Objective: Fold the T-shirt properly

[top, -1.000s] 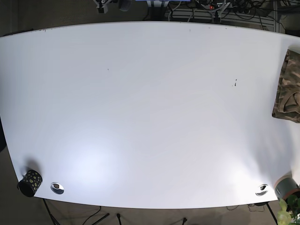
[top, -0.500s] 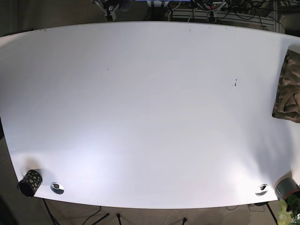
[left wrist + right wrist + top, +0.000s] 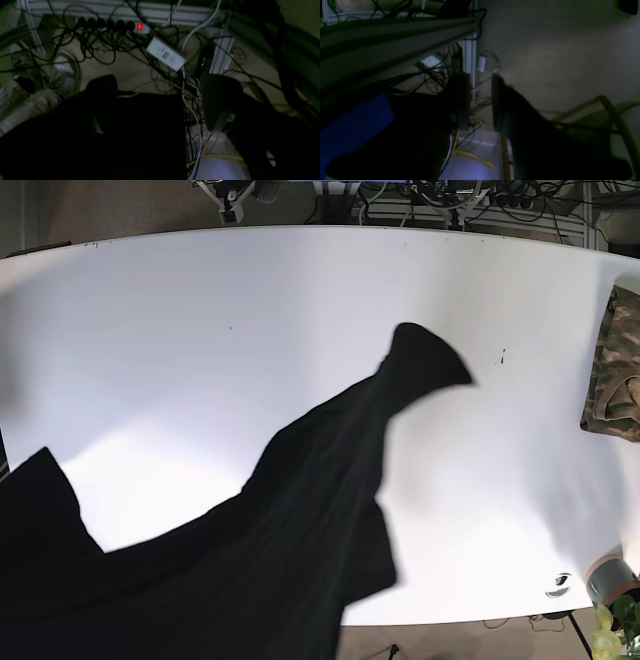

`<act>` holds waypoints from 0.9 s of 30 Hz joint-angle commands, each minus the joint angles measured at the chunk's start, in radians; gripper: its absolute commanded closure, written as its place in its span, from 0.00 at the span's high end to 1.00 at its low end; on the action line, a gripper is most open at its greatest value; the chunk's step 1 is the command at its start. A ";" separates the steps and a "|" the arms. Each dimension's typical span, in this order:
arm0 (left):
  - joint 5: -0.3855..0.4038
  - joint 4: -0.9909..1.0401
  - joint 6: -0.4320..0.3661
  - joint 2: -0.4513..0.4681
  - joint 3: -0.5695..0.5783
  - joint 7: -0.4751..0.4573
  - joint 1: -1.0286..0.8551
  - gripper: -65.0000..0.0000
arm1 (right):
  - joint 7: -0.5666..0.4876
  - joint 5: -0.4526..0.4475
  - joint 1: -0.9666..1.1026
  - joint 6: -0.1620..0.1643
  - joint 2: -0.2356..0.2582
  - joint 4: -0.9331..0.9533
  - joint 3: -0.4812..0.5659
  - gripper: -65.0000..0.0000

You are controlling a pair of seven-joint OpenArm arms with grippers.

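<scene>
A black T-shirt (image 3: 300, 520) is being swung in over the white table (image 3: 180, 330), spreading from the front-left corner up to a sleeve tip near the middle. Its edges look blurred. Neither gripper is near it. In the left wrist view my left gripper (image 3: 157, 82) hangs behind the table over floor cables, open, with nothing between its dark fingers (image 3: 217, 100). My right gripper (image 3: 477, 80) is also off the table above carpet, with its fingers (image 3: 461, 100) a little apart and empty.
A camouflage cloth (image 3: 615, 370) lies at the table's right edge. A metal grommet (image 3: 559, 584) and a grey pot with a plant (image 3: 612, 580) sit at the front right. A power strip (image 3: 140, 26) and tangled cables lie behind the table.
The black T-shirt has come in over the table from the front left. It now hides the spotted cup and the left grommet there.
</scene>
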State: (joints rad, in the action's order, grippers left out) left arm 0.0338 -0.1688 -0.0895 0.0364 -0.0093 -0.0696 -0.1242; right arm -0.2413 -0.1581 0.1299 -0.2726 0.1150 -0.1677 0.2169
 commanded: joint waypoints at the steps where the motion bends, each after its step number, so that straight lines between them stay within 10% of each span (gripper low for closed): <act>1: -0.002 -0.004 -0.003 0.001 0.001 0.000 -0.009 0.75 | -0.008 0.002 0.011 -0.009 0.007 -0.017 0.002 0.21; 27: 0.001 -0.024 -0.005 0.003 -0.001 -0.009 -0.050 0.75 | -0.008 -0.001 0.057 0.000 0.005 -0.060 -0.001 0.20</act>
State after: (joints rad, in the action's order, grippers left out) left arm 0.0341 -0.1844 -0.0898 0.0391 -0.0101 -0.0761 -0.1627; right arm -0.2409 -0.1585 0.1764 -0.2657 0.1139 -0.2272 0.2161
